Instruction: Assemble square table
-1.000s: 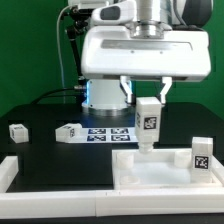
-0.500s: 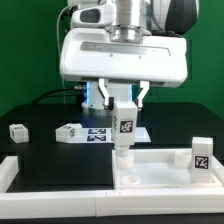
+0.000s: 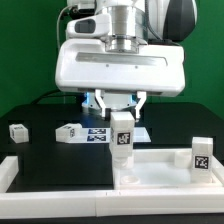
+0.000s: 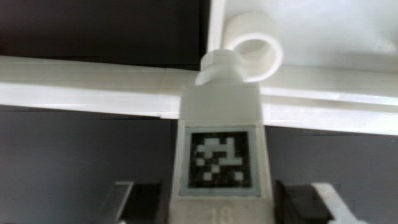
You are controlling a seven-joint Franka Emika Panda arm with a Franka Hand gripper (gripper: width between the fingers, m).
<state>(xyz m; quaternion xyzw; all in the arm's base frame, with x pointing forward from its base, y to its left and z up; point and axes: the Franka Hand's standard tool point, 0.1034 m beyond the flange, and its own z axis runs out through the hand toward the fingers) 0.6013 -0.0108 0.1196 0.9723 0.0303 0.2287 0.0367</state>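
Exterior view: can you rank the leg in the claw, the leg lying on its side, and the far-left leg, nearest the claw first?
1. The held leg, upright, gripped in the claw.
2. The lying leg, on the exterior view's left.
3. The far-left leg, near the picture's left edge.

Arm [image 3: 122, 62] — white boxy hand shell, grey cyl. wrist, black joint cover, light fingers [image 4: 322, 205].

Marker board [image 3: 97, 136] partly behind held leg [image 3: 122, 135]; tabletop [image 3: 165, 168] cut by edge; wrist view blurred.
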